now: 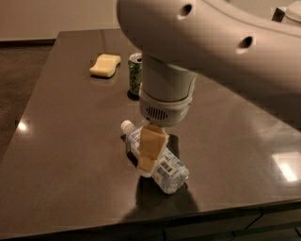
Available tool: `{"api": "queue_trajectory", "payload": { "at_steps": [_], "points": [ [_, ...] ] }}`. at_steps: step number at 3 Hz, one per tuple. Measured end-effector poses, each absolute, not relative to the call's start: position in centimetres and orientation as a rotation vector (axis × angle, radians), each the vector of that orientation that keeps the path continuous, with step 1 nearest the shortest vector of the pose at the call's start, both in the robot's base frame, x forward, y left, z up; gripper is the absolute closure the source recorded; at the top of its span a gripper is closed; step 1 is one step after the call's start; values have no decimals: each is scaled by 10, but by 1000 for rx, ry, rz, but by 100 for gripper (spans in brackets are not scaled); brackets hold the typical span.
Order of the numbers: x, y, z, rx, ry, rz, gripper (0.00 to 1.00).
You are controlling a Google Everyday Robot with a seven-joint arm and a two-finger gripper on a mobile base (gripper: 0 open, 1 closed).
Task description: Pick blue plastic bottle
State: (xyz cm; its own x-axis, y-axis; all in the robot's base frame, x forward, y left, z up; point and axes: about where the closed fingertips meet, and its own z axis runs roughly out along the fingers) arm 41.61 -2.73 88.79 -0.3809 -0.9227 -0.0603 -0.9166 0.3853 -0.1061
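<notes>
The blue plastic bottle [170, 170] lies on its side on the dark table [61, 141], white cap [126, 125] pointing back left and base toward the front edge. My gripper [148, 164] hangs from the large white arm and is down at the bottle's middle. Its cream tip covers part of the label and stays above the table surface. The far side of the bottle under the gripper is hidden.
A green soda can [135, 73] stands upright behind the bottle, partly hidden by my arm. A yellow sponge [105, 65] lies to the left of the can. The table's front edge runs just below the bottle. A white object [291, 12] sits at the far right.
</notes>
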Motion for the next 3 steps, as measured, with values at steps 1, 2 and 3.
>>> {"api": "queue_trajectory", "payload": {
  "at_steps": [1, 2, 3],
  "points": [
    [418, -18, 872, -1664, 2603, -33, 0],
    [418, -10, 866, -1653, 2652, 12, 0],
    [418, -7, 860, -1630, 2690, 17, 0]
  ]
}}
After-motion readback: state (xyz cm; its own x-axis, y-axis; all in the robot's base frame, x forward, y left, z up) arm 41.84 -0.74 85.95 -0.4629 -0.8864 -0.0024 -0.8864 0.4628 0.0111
